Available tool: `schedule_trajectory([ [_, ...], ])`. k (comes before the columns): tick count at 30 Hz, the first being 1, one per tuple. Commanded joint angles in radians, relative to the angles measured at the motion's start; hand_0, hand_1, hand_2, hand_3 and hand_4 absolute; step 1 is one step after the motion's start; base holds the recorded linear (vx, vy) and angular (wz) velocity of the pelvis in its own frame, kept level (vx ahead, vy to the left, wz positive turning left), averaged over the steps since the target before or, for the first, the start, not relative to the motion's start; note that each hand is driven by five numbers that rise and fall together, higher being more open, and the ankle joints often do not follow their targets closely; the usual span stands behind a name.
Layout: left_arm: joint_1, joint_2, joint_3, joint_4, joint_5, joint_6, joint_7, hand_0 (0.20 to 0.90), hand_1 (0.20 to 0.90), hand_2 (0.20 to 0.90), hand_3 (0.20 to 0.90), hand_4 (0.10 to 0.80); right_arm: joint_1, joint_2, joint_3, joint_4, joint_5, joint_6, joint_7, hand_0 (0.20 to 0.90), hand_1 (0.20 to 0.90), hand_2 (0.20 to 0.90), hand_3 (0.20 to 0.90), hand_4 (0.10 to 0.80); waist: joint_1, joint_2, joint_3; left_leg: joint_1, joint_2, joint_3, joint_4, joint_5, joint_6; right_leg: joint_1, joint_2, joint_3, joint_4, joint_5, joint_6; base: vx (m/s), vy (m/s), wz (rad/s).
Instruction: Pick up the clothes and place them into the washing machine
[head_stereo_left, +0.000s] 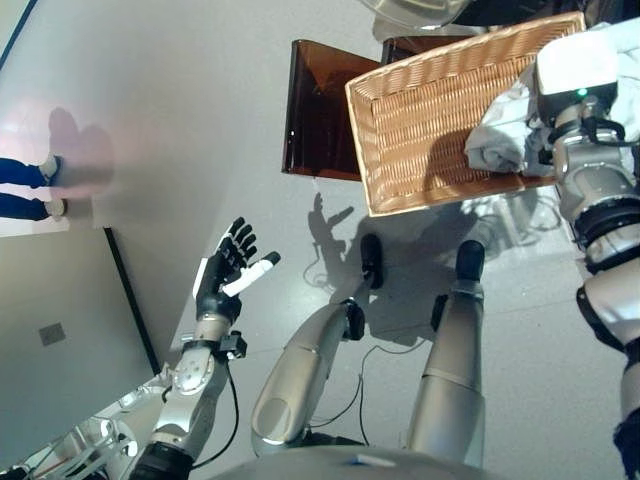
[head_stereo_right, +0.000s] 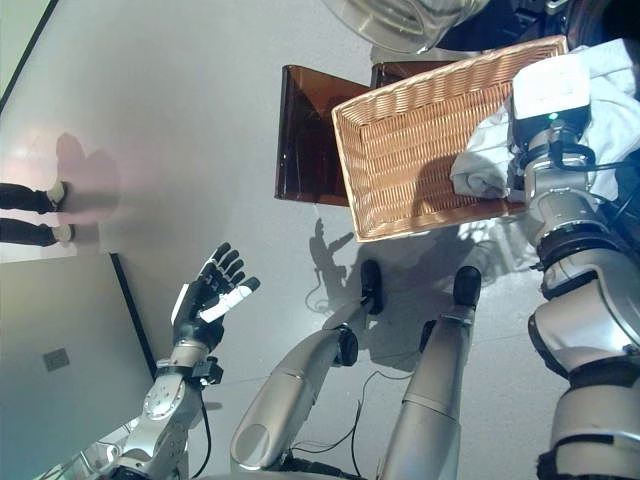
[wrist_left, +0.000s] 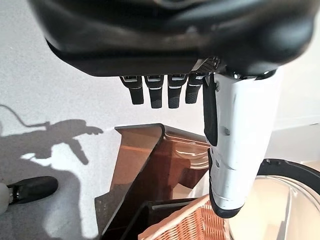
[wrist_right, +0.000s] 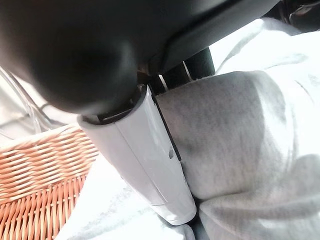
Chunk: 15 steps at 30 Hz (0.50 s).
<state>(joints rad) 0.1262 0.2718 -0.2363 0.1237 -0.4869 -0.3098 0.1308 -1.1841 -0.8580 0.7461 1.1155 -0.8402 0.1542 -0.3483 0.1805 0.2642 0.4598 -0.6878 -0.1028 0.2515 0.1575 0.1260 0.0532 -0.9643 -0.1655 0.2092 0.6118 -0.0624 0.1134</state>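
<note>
A heap of pale grey clothes (head_stereo_left: 500, 140) lies in the right end of a wicker basket (head_stereo_left: 420, 130). My right hand (wrist_right: 145, 160) reaches into that heap from the right. Its white-covered thumb presses one side of a grey fold (wrist_right: 225, 140) and its dark fingers (wrist_right: 200, 62) go in behind the fold, so the cloth is pinched between them. My left hand (head_stereo_left: 225, 270) hangs open over the floor at the lower left, fingers straight, holding nothing. The washing machine's round opening (head_stereo_right: 400, 20) shows beyond the basket.
A brown translucent stand (head_stereo_left: 315, 110) sits under and left of the basket. The washing machine's door ring (wrist_left: 285, 200) shows in the left wrist view. A person's legs (head_stereo_left: 30, 185) stand at the far left edge. A dark strip (head_stereo_left: 130, 300) runs along the floor by a wall panel.
</note>
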Motion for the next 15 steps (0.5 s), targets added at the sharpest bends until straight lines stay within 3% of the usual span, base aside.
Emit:
schedule_trajectory([
  [1,-0.014,0.023,0.056,-0.098,-0.018,-0.084,0.008,0.9,0.9,0.9,0.9,0.8,-0.083,-0.063,0.035,-0.03,-0.04,0.009,-0.036,0.2,0.2,0.2,0.2,0.3,-0.014,0.122,0.06,-0.061,0.012,0.001,-0.003,0.04,-0.091,0.024,0.02,-0.021,-0.03,0.026,-0.042,0.0,0.0,0.0],
  [8,-0.011,0.017,0.05,-0.09,-0.027,-0.081,-0.009,0.9,0.9,0.9,0.9,0.8,-0.021,-0.076,-0.034,-0.045,0.003,0.008,-0.056,0.2,0.2,0.2,0.2,0.3,-0.032,0.116,0.06,-0.004,0.018,0.015,0.001,0.026,-0.091,0.08,0.024,-0.012,-0.042,0.023,-0.04,0.02,-0.005,-0.09],
  [12,-0.011,0.006,0.043,-0.07,-0.045,-0.079,-0.013,0.9,0.9,0.9,0.9,0.8,0.039,-0.063,-0.244,-0.153,0.264,-0.025,-0.135,0.2,0.2,0.2,0.2,0.3,-0.048,0.112,0.049,0.041,0.022,0.024,-0.006,0.015,-0.09,0.132,0.023,-0.012,-0.068,0.021,-0.036,0.041,-0.009,-0.13],
  [13,-0.011,0.008,0.042,-0.069,-0.046,-0.079,-0.013,0.9,0.9,0.9,0.9,0.8,0.044,-0.064,-0.249,-0.156,0.264,-0.025,-0.135,0.2,0.2,0.2,0.2,0.3,-0.046,0.111,0.048,0.043,0.022,0.024,-0.007,0.015,-0.09,0.134,0.022,-0.012,-0.069,0.021,-0.036,0.052,-0.016,-0.12],
  [14,-0.006,0.001,0.038,-0.065,-0.054,-0.076,-0.01,0.9,0.9,0.9,0.9,0.8,0.081,-0.04,-0.361,-0.235,0.439,-0.068,-0.17,0.2,0.2,0.2,0.2,0.3,-0.057,0.109,0.042,0.055,0.023,0.027,-0.004,0.008,-0.089,0.149,0.025,-0.012,-0.074,0.02,-0.037,0.036,-0.014,-0.08],
  [15,-0.005,0.004,0.036,-0.065,-0.054,-0.076,-0.01,0.9,0.9,0.9,0.9,0.8,0.089,-0.041,-0.368,-0.24,0.438,-0.067,-0.17,0.2,0.2,0.2,0.2,0.3,-0.054,0.107,0.04,0.056,0.023,0.027,-0.004,0.008,-0.089,0.15,0.025,-0.012,-0.074,0.02,-0.037,0.08,-0.025,-0.1],
])
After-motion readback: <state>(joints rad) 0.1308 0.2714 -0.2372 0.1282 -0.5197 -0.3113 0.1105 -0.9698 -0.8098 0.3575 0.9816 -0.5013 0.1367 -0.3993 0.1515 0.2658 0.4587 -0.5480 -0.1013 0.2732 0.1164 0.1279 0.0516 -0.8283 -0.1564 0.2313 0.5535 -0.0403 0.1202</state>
